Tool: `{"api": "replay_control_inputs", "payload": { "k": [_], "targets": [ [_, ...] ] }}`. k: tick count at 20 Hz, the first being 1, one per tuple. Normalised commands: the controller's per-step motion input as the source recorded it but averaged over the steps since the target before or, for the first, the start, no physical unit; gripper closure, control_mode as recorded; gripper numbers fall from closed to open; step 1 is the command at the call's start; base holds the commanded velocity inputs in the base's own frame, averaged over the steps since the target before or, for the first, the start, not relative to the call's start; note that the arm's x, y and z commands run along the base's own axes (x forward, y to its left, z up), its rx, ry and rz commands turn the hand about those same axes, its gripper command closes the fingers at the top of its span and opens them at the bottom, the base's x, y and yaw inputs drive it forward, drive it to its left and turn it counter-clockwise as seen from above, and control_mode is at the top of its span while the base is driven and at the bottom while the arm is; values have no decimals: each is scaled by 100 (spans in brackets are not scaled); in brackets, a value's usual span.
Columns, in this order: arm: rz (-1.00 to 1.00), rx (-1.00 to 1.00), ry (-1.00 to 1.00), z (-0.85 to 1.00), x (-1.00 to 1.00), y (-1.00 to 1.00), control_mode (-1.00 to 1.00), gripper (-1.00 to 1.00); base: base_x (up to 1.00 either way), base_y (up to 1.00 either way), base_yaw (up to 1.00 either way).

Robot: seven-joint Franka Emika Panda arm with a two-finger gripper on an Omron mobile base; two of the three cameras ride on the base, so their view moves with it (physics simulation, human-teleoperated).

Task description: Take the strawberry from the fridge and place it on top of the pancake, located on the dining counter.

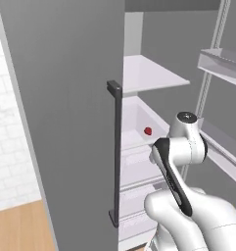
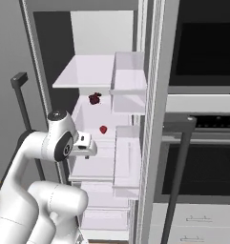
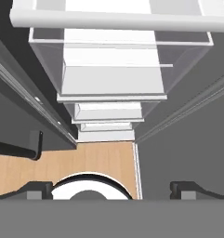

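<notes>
The fridge (image 1: 65, 98) has its left door shut and its right door swung open, baring white shelves and drawers. The tiny red strawberry (image 1: 148, 131) (image 2: 103, 129) lies on a middle shelf inside. My gripper (image 2: 87, 153) hangs in front of that shelf, a little below and to the left of the strawberry, apart from it. It points down: in the hand view the gripper (image 3: 112, 188) stands open over the stacked drawers and the wooden floor, with nothing between its fingertips (image 3: 36, 189). The pancake and the dining counter are out of view.
The open door's bins (image 2: 128, 71) stand close on the right of the arm. The shut door's dark bar handle (image 1: 114, 152) is close on the left. A dark red item (image 2: 94, 98) sits above the strawberry. A black built-in oven (image 2: 202, 43) lies to the right.
</notes>
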Motion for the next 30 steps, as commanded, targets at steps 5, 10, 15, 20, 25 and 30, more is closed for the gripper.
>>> {"api": "replay_control_inputs", "payload": {
  "k": [5, 10, 15, 20, 25, 30],
  "targets": [
    [0, 0, 0, 0, 0, 0, 100, -100, 17, -33, 9],
    [0, 0, 0, 0, 0, 0, 100, -100, 10, -29, 5],
    [0, 0, 0, 0, 0, 0, 100, -100, 20, -2, 0],
    [0, 0, -11, 0, 70, 0, -100, -100, 0, 0, 0],
    [0, 0, -9, 0, 96, 0, -100, -100, 0, 0, 0],
    [-2, 7, -1, 5, 97, 0, -100, -100, 0, 0, 0]
  ]
}}
